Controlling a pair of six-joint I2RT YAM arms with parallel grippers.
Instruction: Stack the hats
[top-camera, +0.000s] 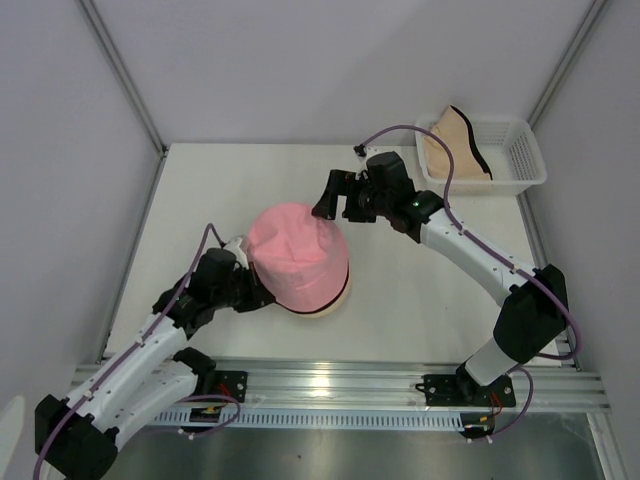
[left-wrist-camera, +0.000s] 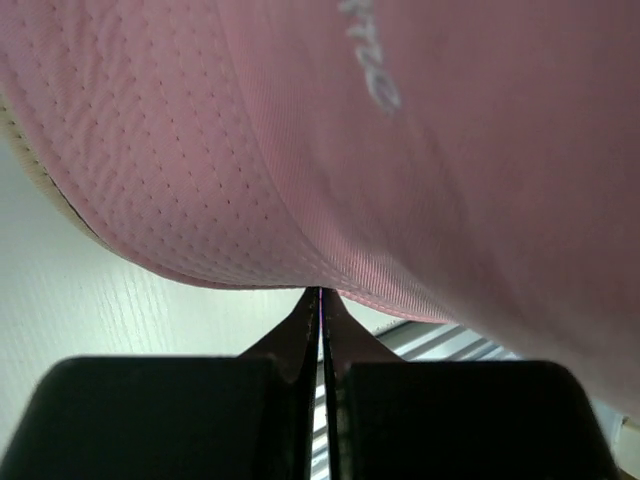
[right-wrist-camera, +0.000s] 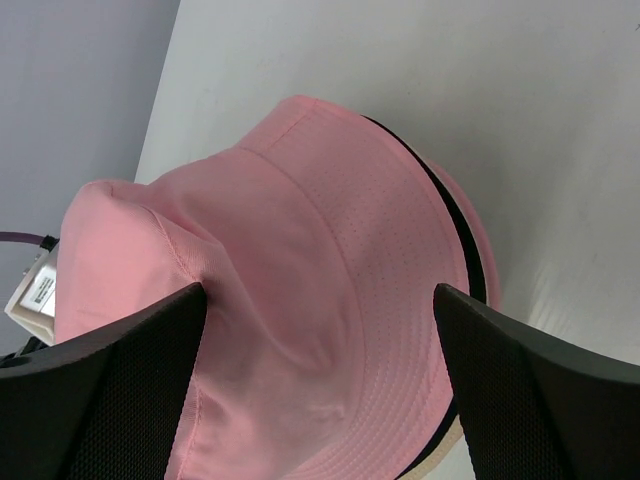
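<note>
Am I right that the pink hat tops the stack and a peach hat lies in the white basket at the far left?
No: the top external view shows the white basket, holding the peach hat, at the far right.

White lattice basket (top-camera: 526, 152) at two o'clock on the pale table (top-camera: 400, 300) — a grooved metal rail (top-camera: 340, 381) spans six o'clock

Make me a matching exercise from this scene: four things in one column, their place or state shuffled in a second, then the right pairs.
Things:
1. pink hat
2. left gripper
3. right gripper
4. peach hat

Place or state:
A. open wide
B. in the white basket
C. on top of the stack, mid-table
D. shut, at the pink brim

Pairs: 1-C, 2-D, 3-A, 4-B
</note>
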